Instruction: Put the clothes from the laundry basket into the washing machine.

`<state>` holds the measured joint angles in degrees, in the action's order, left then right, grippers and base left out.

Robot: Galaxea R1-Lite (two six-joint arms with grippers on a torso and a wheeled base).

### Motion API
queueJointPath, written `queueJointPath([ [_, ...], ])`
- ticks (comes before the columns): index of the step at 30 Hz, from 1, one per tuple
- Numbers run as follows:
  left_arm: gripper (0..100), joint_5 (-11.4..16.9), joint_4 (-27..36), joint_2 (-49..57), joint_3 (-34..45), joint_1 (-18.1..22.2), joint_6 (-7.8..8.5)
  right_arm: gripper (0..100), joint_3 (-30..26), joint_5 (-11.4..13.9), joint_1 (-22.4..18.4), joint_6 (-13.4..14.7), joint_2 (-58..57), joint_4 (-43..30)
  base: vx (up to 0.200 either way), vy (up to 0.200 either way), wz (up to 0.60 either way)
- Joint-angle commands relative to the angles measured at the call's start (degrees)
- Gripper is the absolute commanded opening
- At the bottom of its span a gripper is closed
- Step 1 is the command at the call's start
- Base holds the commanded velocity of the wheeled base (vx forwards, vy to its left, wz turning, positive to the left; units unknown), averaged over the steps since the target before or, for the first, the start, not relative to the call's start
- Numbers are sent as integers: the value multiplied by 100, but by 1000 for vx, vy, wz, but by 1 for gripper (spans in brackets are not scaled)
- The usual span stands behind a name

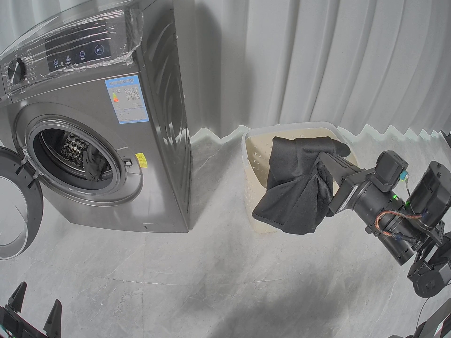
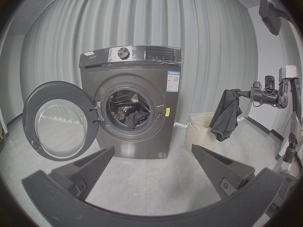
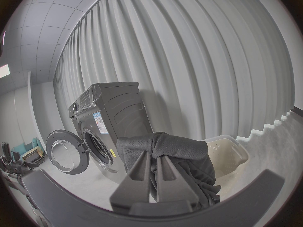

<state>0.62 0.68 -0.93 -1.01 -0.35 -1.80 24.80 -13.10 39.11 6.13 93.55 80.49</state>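
A dark grey garment (image 1: 296, 188) hangs in the air over the cream laundry basket (image 1: 256, 174), with my right gripper (image 1: 336, 152) shut on its upper fold. The same garment (image 3: 170, 148) drapes over the closed fingers (image 3: 142, 177) in the right wrist view, and from the left wrist it shows as a hanging garment (image 2: 225, 115) beside the basket (image 2: 200, 131). The grey washing machine (image 1: 101, 118) stands at left with its round door (image 1: 16, 203) swung open. Dark clothing (image 1: 94, 163) lies in the drum. My left gripper (image 1: 35, 308) stands open low at the front left, holding nothing.
White curtains (image 1: 300, 48) hang behind the machine and basket. Pale tiled floor (image 1: 188, 268) stretches between me and the machine. The open door (image 2: 60, 120) juts out to the machine's left side.
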Motion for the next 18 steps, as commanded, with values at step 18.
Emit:
queueJointPath([
  [18,100,-1,2,57,66,9,-31,0,-10,-8,97,2,181,168,0,200,0],
])
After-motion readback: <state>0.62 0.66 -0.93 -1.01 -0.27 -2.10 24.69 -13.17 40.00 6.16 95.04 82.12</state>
